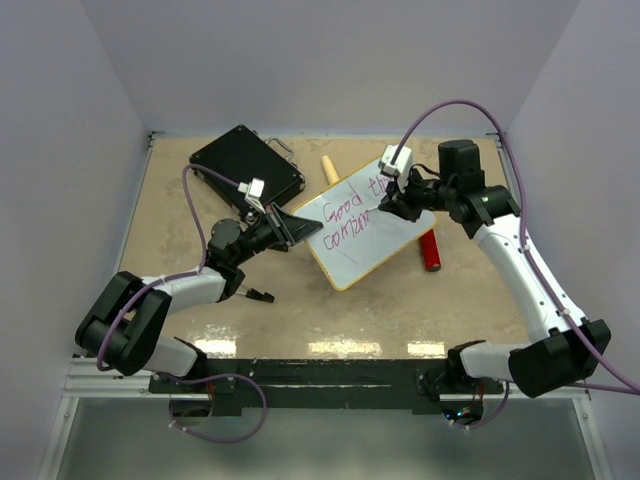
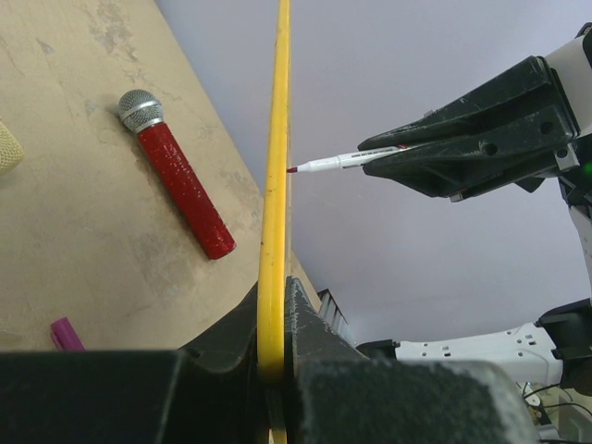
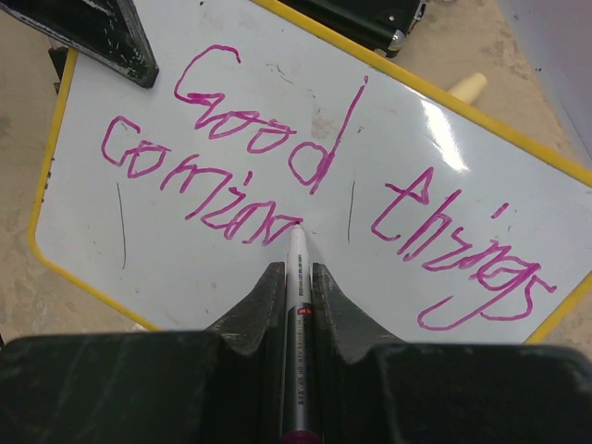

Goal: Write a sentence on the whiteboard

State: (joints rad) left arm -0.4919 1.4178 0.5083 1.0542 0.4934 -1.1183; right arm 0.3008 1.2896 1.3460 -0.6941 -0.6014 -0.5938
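Two lines of the sentence (image 3: 305, 162) crossed the whiteboard (image 1: 372, 252), which sat tilted at centre frame in the top view. My right gripper (image 3: 296, 270) pinched the marker (image 3: 297, 242), its tip at the end of the lower line. My left gripper (image 2: 273, 298) clamped the yellow edge. Finishing that word well called for light pressure, small strokes and a rigid left hold.

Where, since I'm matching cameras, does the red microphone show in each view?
Top external: red microphone just right of the whiteboard, centre-right.
Left wrist: upper left, lying on the table, left of the whiteboard.
Right wrist: not in view.
Shared landmark: the whiteboard's yellow frame.
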